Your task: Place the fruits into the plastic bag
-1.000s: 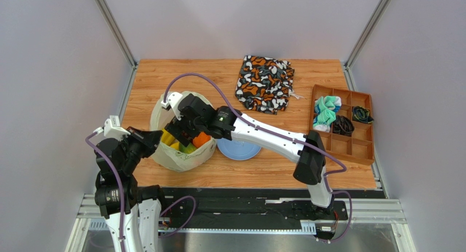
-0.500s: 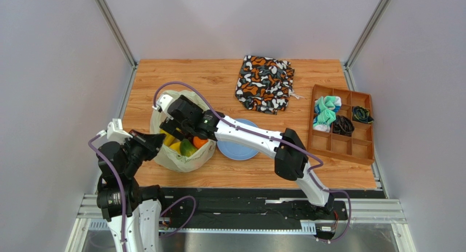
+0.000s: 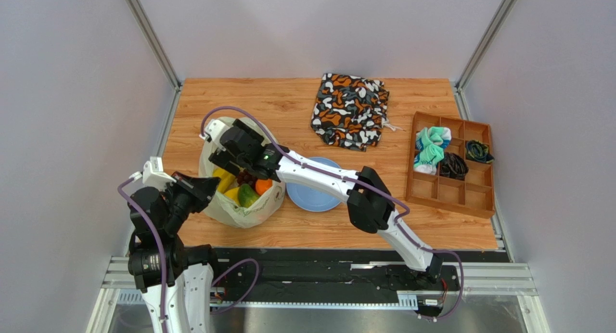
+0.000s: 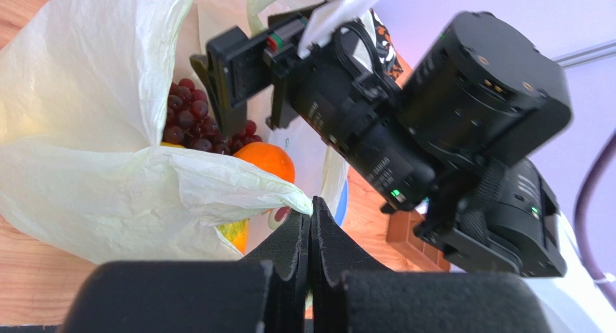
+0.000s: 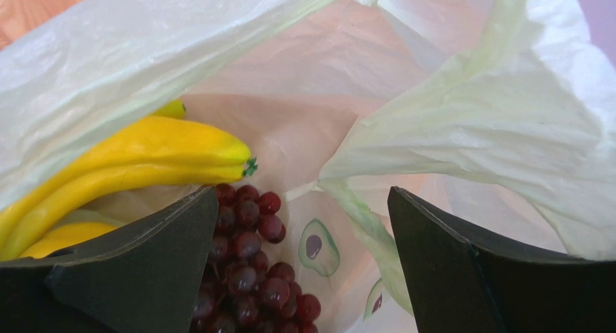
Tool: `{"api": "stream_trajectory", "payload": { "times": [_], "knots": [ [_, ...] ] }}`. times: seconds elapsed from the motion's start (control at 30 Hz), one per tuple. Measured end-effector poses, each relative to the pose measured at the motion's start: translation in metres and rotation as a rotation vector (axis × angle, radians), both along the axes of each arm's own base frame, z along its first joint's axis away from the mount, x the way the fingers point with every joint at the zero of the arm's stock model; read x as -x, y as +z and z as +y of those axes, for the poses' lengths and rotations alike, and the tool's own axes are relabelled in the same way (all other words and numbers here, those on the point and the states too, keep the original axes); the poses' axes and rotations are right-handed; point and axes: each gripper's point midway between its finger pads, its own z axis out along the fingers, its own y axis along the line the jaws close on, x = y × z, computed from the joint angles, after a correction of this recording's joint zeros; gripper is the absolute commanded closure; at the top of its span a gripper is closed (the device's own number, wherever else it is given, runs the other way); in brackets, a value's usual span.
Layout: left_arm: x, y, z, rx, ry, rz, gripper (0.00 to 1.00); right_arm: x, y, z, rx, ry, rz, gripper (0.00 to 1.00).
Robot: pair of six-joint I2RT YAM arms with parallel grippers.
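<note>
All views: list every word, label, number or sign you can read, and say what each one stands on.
No words or numbers can be read in any view.
Plastic bag: printed avocado pictures only, no lettering visible.
Red and green tag on the right arm, left wrist view: too small to read.

plastic bag [image 3: 246, 214]: pale, open | bananas [image 5: 144, 156], grapes [image 5: 249, 275], orange [image 4: 265, 160]: inside

White arm links [image 3: 318, 176], black joint housings [image 3: 370, 207], purple cables [image 3: 231, 108], matte black fingers [image 5: 130, 275], perhaps a green indicator light [image 4: 395, 194]
</note>
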Motion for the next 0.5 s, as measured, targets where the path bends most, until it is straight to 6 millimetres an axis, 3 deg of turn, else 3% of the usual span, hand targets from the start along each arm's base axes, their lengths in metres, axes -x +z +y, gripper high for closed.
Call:
{"api": "stream_trajectory", "payload": {
  "times": [0.1, 0.17, 0.2, 0.23, 0.37, 0.5],
  "knots": [
    [0.001, -0.002, 0.0, 0.002, 0.0, 0.008, 1.0, -0.012, -0.008, 0.004, -0.003, -0.009, -0.01, 0.23],
    [0.002, -0.003, 0.0, 0.002, 0.0, 0.015, 1.0, -0.018, -0.015, 0.005, -0.001, -0.015, -0.011, 0.4],
    [0.002, -0.002, 0.0, 0.001, 0.0, 0.015, 1.0, -0.021, -0.018, 0.004, 0.001, -0.021, -0.01, 0.56],
    [0.002, -0.001, 0.0, 0.0, 0.0, 0.014, 1.0, -0.023, -0.02, 0.002, 0.006, -0.025, -0.009, 0.81],
    [0.001, 0.001, 0.0, -0.002, 0.002, 0.012, 1.0, -0.028, -0.022, -0.003, 0.004, -0.044, 0.001, 0.98],
    [-0.004, 0.004, 0.003, -0.004, 0.012, 0.017, 1.0, -0.033, -0.018, -0.007, 0.0, -0.059, -0.002, 1.0]
  ]
}}
